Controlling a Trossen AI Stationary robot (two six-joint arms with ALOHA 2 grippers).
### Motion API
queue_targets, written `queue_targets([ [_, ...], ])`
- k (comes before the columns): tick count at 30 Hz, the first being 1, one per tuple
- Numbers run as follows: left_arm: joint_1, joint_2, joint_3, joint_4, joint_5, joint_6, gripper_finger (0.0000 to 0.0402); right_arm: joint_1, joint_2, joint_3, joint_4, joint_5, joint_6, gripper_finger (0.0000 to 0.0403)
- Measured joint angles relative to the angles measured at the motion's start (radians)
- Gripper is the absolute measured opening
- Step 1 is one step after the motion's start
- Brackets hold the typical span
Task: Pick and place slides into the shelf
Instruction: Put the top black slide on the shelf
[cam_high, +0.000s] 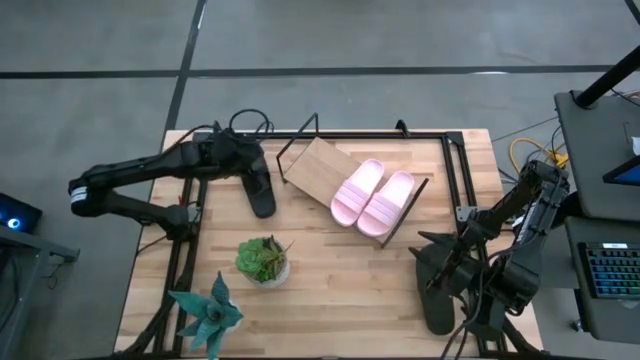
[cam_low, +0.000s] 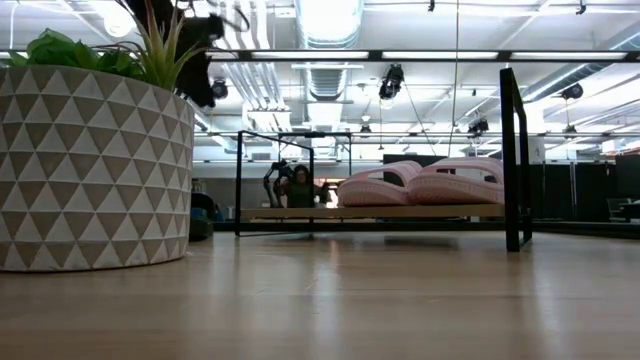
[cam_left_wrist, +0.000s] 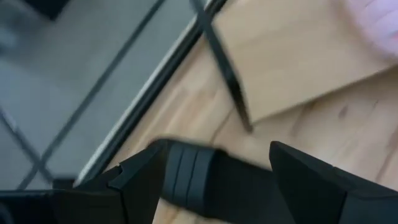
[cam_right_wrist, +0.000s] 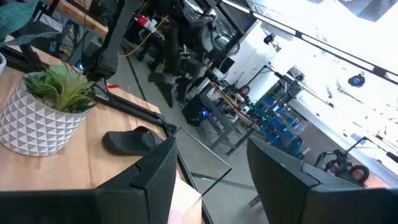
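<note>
Grey floor is surrounding the wooden table in the high view. On it the shelf is sitting tilted near the far edge, carrying two pink slides side by side at its right end. A black slide is lying on the table just left of the shelf, with the left gripper reaching over its far end. The right gripper is hanging near the table's right front corner, beside another black slide. Two potted plants are standing toward the front left.

Ceiling lights are glowing behind the table in the low view, where a patterned pot is filling the left and the pink slides are resting on the shelf board.

Left wrist view: the fingers are standing apart on either side of the black slide, without visibly pressing it.

Right wrist view: the fingers are spread open around nothing, facing the plant and a black slide.
</note>
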Motion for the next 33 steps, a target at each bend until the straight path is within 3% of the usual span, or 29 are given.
queue_targets([
  [13, 0.000, 0.201, -0.031, -0.167, -0.034, 0.025, 0.0267, 0.000, -0.001, -0.001, 0.000, -0.004, 0.001, 0.0187],
  [19, 0.000, 0.275, -0.065, -0.148, -0.147, 0.077, 0.0267, 0.000, -0.001, -0.001, 0.000, -0.005, 0.001, 0.0187],
  [22, 0.000, 0.272, -0.115, -0.101, -0.219, 0.128, 0.0267, 0.000, -0.001, -0.002, 0.000, -0.007, 0.001, 0.0187],
  [33, 0.007, 0.122, -0.336, 0.200, -0.216, 0.326, 0.0267, 0.000, -0.001, -0.008, -0.001, -0.008, 0.001, 0.0187],
])
